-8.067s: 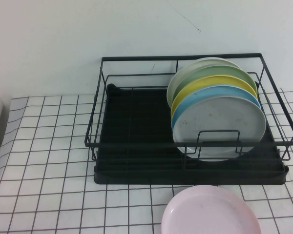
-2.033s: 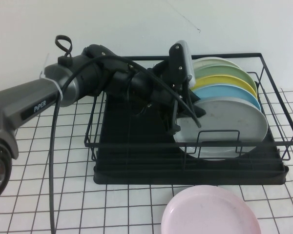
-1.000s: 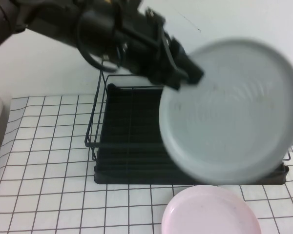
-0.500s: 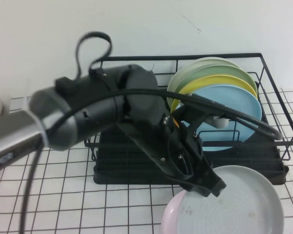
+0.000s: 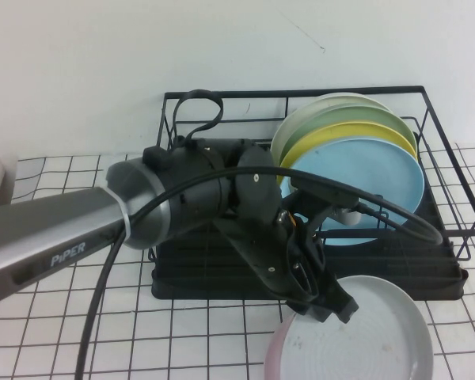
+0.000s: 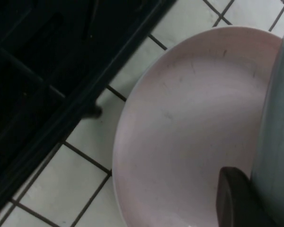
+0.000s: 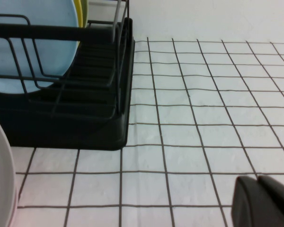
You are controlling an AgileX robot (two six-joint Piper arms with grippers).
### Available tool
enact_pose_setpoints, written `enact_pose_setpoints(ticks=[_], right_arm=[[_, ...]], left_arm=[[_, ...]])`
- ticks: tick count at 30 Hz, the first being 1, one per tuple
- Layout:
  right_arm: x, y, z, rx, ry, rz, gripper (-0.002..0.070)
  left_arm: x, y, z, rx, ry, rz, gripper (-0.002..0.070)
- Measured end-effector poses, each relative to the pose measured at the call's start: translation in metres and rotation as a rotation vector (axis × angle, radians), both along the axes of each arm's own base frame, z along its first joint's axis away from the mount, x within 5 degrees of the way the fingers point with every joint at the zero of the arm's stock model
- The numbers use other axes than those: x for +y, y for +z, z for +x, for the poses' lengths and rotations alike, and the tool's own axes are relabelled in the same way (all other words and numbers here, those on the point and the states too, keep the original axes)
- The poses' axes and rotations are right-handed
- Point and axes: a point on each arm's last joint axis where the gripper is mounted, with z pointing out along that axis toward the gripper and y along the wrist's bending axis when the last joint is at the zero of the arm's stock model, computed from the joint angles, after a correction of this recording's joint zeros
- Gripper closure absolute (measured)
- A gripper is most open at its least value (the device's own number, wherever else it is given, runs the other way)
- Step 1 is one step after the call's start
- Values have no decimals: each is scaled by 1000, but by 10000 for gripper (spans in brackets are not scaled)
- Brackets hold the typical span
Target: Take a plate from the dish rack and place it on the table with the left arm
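White gridded table (image 5: 63,317) runs out from a plain pale wall, and on it, toward the back, stands the black wire dish rack (image 5: 451,277) with its drip tray base. Four plates lean upright at its right end: a pale whitish one rearmost, a pale green one before it, then a yellow one, a light blue plate (image 5: 364,178) foremost.

Across the rack's front reaches the left arm (image 5: 103,229), big and grey-black, coming in from the robot's left and angling down toward the near right of the table. Its left gripper (image 5: 332,305) is closed on the far-left rim of the plate (image 5: 372,332), the grey-white speckled one, which is out of the rack and lies nearly flat, tipped a little.

What the set-down turns on is what lies under it. The pink plate (image 6: 189,123) rests on the table just in front of the rack, and the grey plate sits directly over it, covering nearly all of it in the high view; only a pink sliver shows at the left edge. Whether the two touch I cannot tell. From the jaws, the plate extends away to the robot's right. Bare table lies to the left of the pink plate, on the left arm's own side.

The right gripper (image 7: 260,201) hangs low over the table right of the rack, holding nothing; its fingers are shut.
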Motion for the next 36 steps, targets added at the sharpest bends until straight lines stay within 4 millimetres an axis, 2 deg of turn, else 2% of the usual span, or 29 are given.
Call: enact_pose_setpoints(ticks=[10,12,17,19,21,25,29,31,32,36], right_arm=[[0,0,0,0,0,0,678],[0,0,0,0,0,0,678],[0,0,0,0,0,0,678],[0,0,0,0,0,0,678],[0,0,0,0,0,0,678],[0,0,0,0,0,0,678],[0,0,0,0,0,0,678],[0,0,0,0,0,0,678],[0,0,0,0,0,0,678],[0,0,0,0,0,0,678]], left_arm=[[-1,-4,1,2,0,8,585],[0,-4,1,-5,-7,16,537],[2,-9,4,-9,-16,46,279],[3,-9,5,-19,-19,56,216],[5,-9,6,-39,-30,76,183],[11,-2,7,-100,-55,111,163],[18,21,2,-158,-59,87,169],[22,36,-2,-187,-58,62,220],[25,44,-5,-203,-57,49,271],[42,82,-21,-292,-65,-21,555]])
